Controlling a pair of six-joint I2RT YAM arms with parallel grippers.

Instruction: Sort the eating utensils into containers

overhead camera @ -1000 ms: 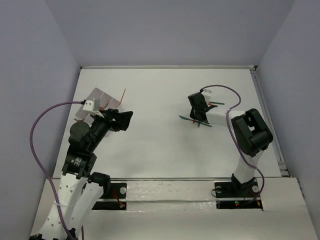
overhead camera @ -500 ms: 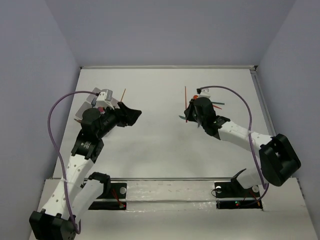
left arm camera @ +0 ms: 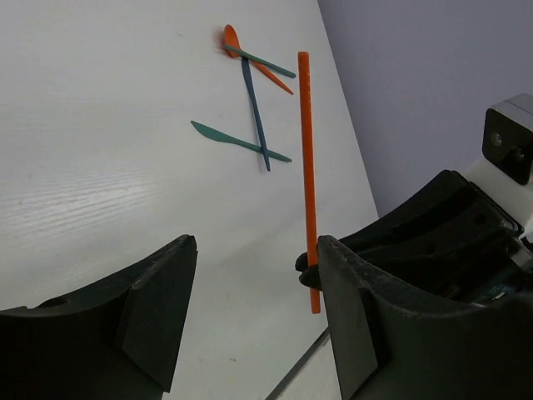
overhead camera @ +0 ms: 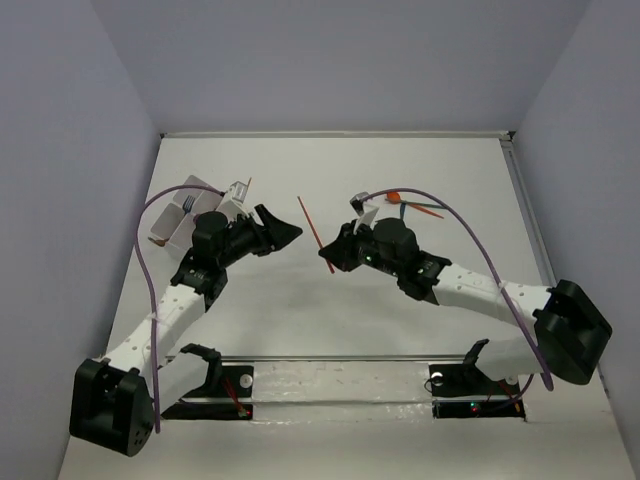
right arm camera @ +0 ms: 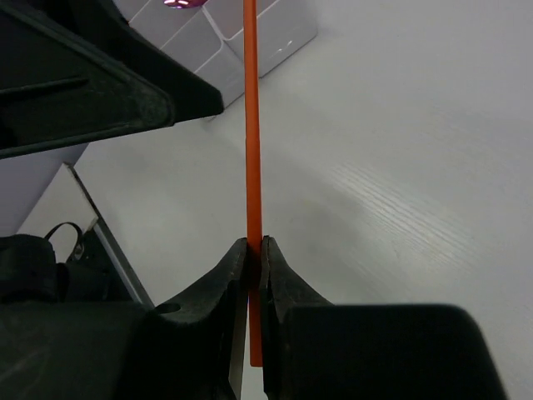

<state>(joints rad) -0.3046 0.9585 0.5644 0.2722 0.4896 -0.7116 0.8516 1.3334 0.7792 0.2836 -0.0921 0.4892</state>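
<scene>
The thin orange-red plastic stick (overhead camera: pixel 315 232) is held in the air above the white table (overhead camera: pixel 440 160), near the middle between the two arms. It is pinched close to its lower end by the right gripper (right arm camera: pixel 255 254), whose two black fingers are pressed onto it from both sides. In the top view the stick is seen tilted, with its free end pointing away and to the left.

The left gripper (left arm camera: pixel 254 258) is found just beside the stick. Its jaws are spread wide and nothing is between them. From its wrist camera the stick is seen standing in the gap in front of the right finger, and no touching is visible.

The white translucent plastic tray with square compartments (overhead camera: pixel 168 224) is placed at the far left of the table, behind the left arm and apart from the stick.

The other utensils are left on the table just beyond the right gripper, well apart from the tray. An orange spoon (left arm camera: pixel 231 37), a dark blue slender piece (left arm camera: pixel 254 108) and a teal knife-shaped piece (left arm camera: pixel 237 140) are seen there, lying flat and crossing each other.
</scene>
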